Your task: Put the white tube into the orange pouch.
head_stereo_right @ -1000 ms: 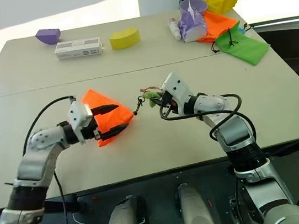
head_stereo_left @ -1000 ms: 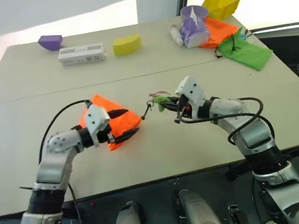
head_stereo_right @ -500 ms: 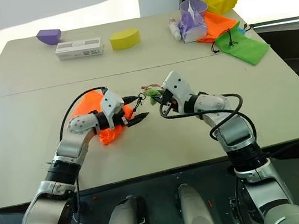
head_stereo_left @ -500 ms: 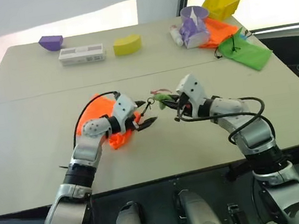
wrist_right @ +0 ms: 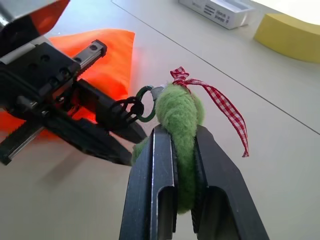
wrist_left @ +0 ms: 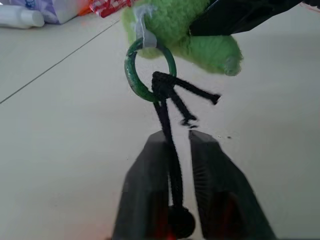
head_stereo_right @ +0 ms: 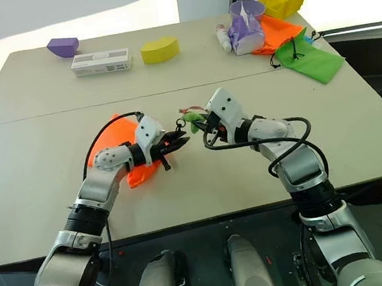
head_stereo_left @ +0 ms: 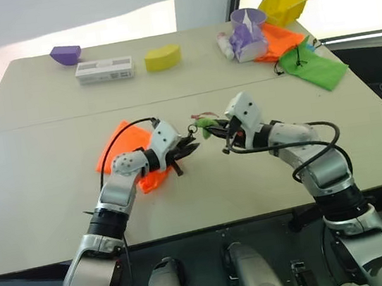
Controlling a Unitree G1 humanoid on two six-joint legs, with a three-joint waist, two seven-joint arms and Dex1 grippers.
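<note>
**Both grippers at the pouch's drawstring, tube waiting at the far edge**

The orange pouch [head_stereo_left: 125, 156] lies limp on the table [head_stereo_left: 38, 171] under the left arm: soft, light fabric that looks likely to drag or bunch if tugged. Its black cord [wrist_left: 167, 130] is thin and probably slippery; the fuzzy green pompom [wrist_right: 177, 117] offers the surer hold. The left gripper [wrist_left: 177, 165] is closing on the cord, just short of the ring. The right gripper [wrist_right: 175, 165] is clamped around the pompom. The white tube [head_stereo_left: 223, 44], small and probably light, lies well apart at the far side, beside a purple bag [head_stereo_left: 247, 35].
</note>
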